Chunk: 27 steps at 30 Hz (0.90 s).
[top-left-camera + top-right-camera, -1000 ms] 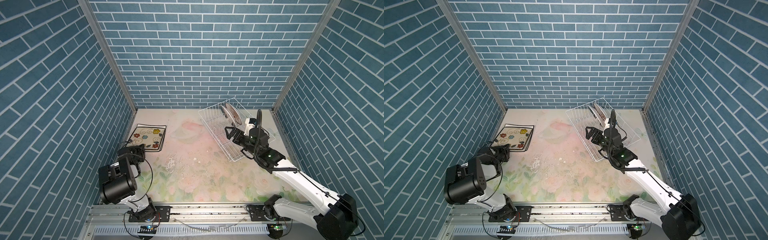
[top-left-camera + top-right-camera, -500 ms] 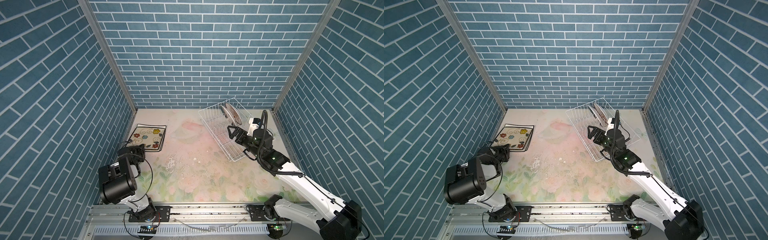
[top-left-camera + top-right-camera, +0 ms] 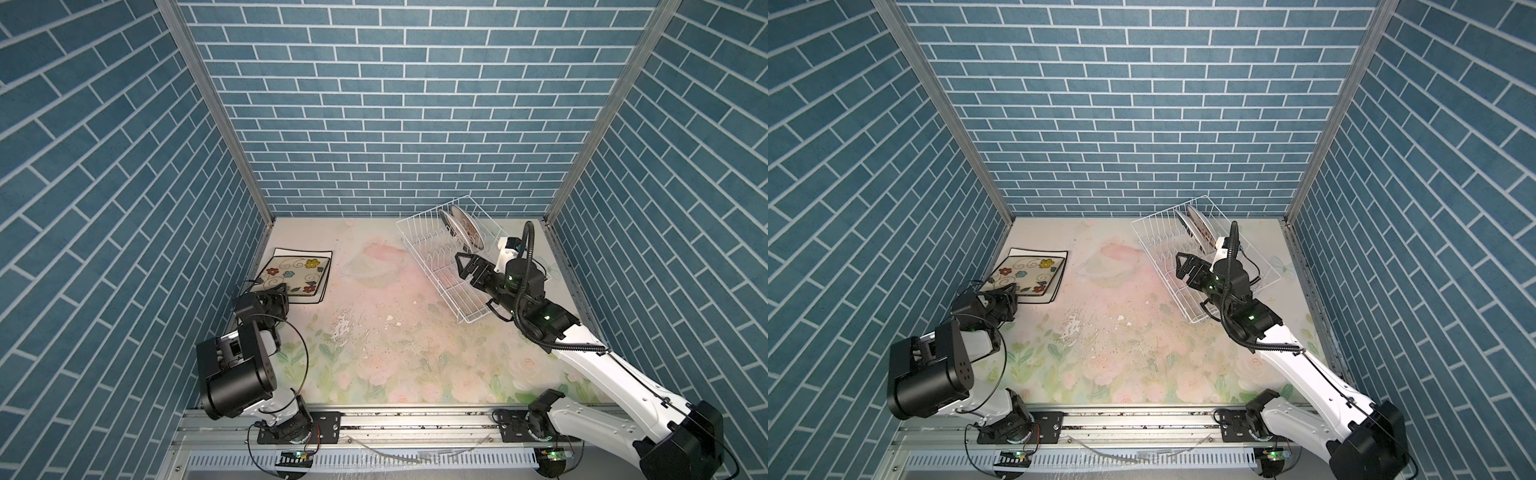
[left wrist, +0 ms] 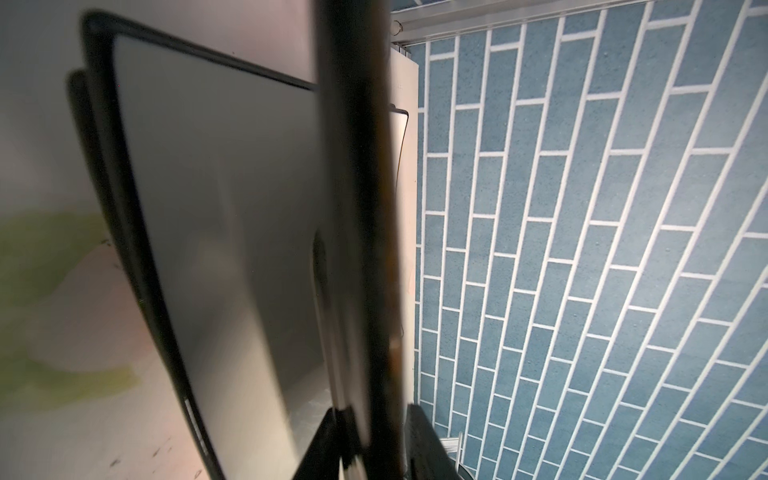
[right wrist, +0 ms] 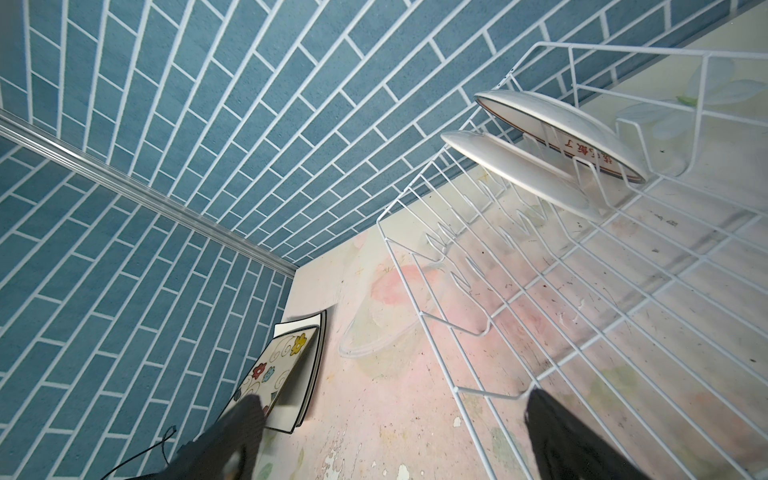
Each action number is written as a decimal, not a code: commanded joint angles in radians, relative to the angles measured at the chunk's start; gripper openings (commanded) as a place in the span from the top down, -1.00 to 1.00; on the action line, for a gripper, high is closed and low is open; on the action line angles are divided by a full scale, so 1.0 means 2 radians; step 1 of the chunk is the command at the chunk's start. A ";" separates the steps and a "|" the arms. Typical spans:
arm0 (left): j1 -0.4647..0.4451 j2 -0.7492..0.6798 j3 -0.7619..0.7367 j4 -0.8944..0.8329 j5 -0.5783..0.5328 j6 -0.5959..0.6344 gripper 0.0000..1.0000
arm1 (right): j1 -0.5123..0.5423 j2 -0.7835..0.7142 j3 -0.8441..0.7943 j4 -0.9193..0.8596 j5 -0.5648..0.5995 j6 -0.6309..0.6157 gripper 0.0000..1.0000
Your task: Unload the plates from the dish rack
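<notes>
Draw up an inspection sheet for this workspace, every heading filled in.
surface: flowered table, paint flaked near the middle.
job's things: wire rack holds two round plates on edge at its far end; flowered plate is tilted, its near side raised off plain square plates near the left wall.
clutter: faint oval outline beside the rack, object or print unclear.
pincers: left pincer at the flowered plate's near edge, grip unclear; right pincer open, empty, above the rack.
cables: black loop on left arm; ribbed hose on right arm.
surroundings: blue brick walls; metal rail in front.
</notes>
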 commanded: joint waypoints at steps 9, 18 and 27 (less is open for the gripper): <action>0.002 -0.026 0.022 0.004 0.003 0.013 0.13 | -0.001 -0.012 -0.016 -0.004 0.014 -0.004 -0.98; 0.002 -0.062 0.033 -0.095 0.006 0.032 -0.28 | -0.001 -0.005 -0.015 0.000 0.007 -0.003 -0.98; 0.001 -0.066 0.062 -0.173 0.000 0.045 -0.44 | -0.002 -0.001 -0.016 0.007 0.003 -0.001 -0.98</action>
